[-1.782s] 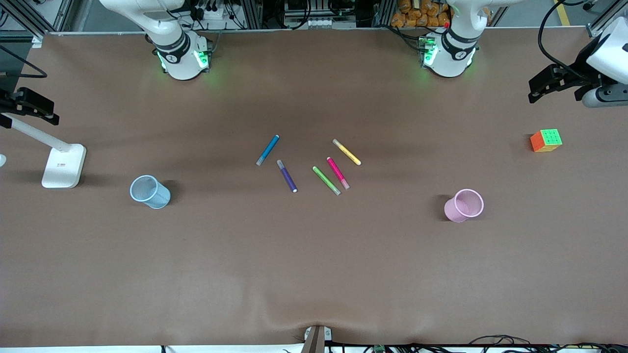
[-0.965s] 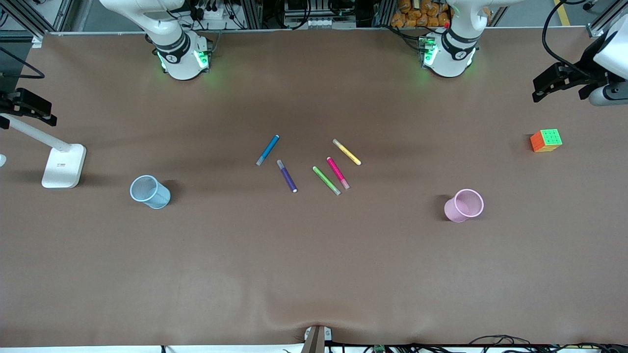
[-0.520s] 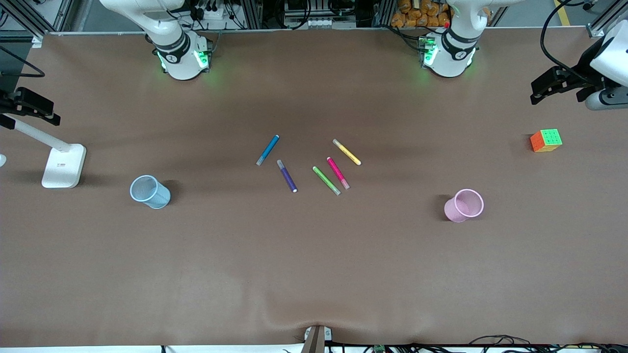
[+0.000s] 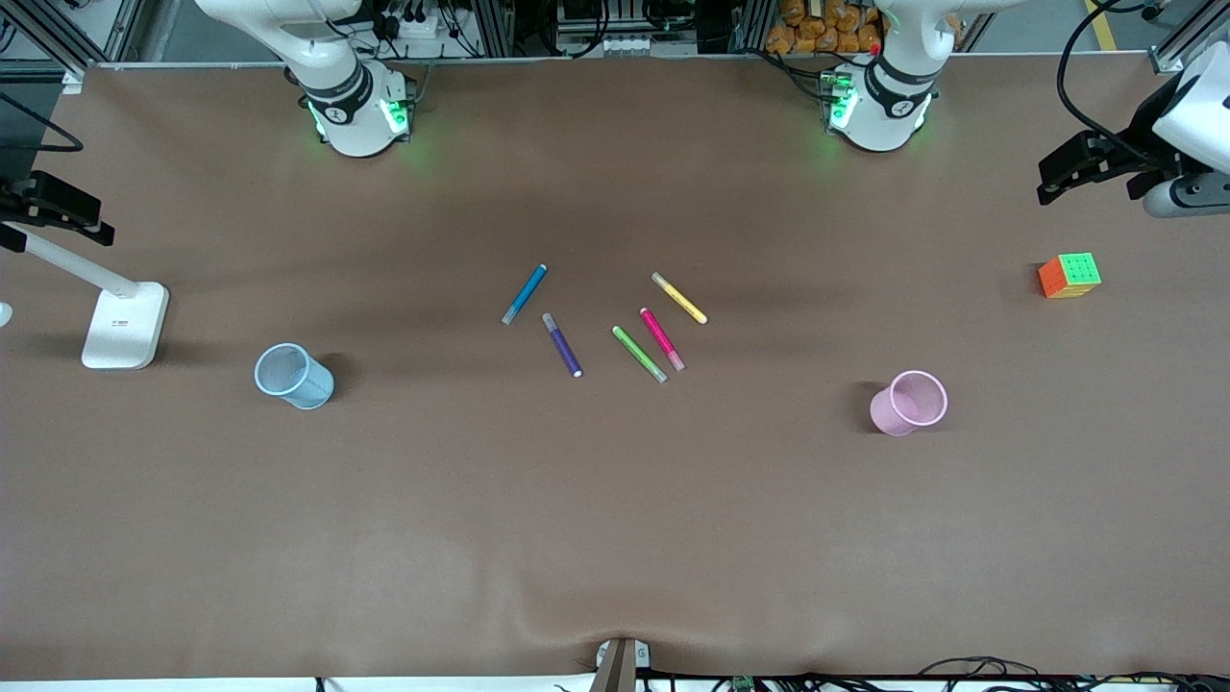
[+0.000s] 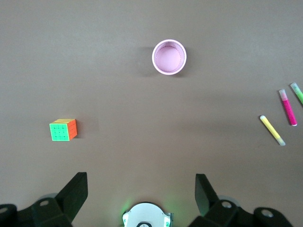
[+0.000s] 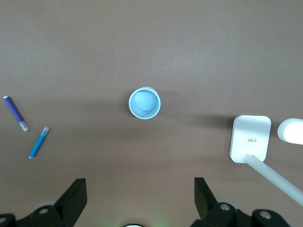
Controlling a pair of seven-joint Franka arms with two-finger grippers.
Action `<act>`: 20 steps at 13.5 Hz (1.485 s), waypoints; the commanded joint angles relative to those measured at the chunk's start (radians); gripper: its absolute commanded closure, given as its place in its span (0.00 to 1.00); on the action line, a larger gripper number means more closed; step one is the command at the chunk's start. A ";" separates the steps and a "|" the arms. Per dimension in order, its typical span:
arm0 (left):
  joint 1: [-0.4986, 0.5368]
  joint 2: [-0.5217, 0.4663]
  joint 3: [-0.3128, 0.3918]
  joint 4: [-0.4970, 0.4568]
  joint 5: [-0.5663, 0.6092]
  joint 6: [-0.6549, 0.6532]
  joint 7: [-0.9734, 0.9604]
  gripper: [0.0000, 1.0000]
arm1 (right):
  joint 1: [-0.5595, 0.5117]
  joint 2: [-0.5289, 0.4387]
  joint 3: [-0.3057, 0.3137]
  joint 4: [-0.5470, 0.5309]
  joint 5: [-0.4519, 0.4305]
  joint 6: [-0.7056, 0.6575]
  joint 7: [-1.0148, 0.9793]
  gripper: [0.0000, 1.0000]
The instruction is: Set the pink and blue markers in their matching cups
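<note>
Only my grippers have shifted a tiny bit since a moment ago. Nothing on the table (image 4: 615, 538) has moved.

I start at the right arm's end. My right arm is folded back, and it waits. My right gripper (image 6: 139, 188) hangs high over that end of the table. It points straight down. Its jaws are wide apart and hold nothing. A white lamp (image 4: 123, 327) stands near that edge. The blue cup (image 4: 293, 377) stands upright beside the lamp, more toward the middle and a bit nearer to the front camera.

In the middle lie five pens, all flat on the table. First comes the blue marker (image 4: 525, 293). Next is the purple pen (image 4: 562, 344), just beside it and nearer to the front camera. Then come the green pen (image 4: 639, 354) and the pink marker (image 4: 662, 338), side by side and very close. The yellow pen (image 4: 679, 298) lies just past them, farther from the front camera. No pen is in a cup.

Toward the left arm's end the pink cup (image 4: 908, 404) stands upright, well apart from the pens. A colour cube (image 4: 1069, 275) sits near that edge. My left arm is folded back too. My left gripper hangs high over that end, near the cube. It points down, with its jaws wide apart and holding nothing.
</note>
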 commanded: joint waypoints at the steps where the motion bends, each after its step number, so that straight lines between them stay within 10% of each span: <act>1: 0.005 0.005 -0.006 -0.010 -0.042 -0.012 -0.039 0.00 | -0.019 -0.020 0.008 -0.022 0.014 -0.001 0.004 0.00; 10: -0.003 0.014 -0.072 -0.151 -0.088 0.137 -0.159 0.00 | -0.022 -0.019 0.008 -0.022 0.014 -0.001 0.003 0.00; 20: -0.006 0.203 -0.318 -0.204 -0.125 0.363 -0.631 0.00 | -0.032 -0.017 0.008 -0.022 0.016 -0.001 0.000 0.00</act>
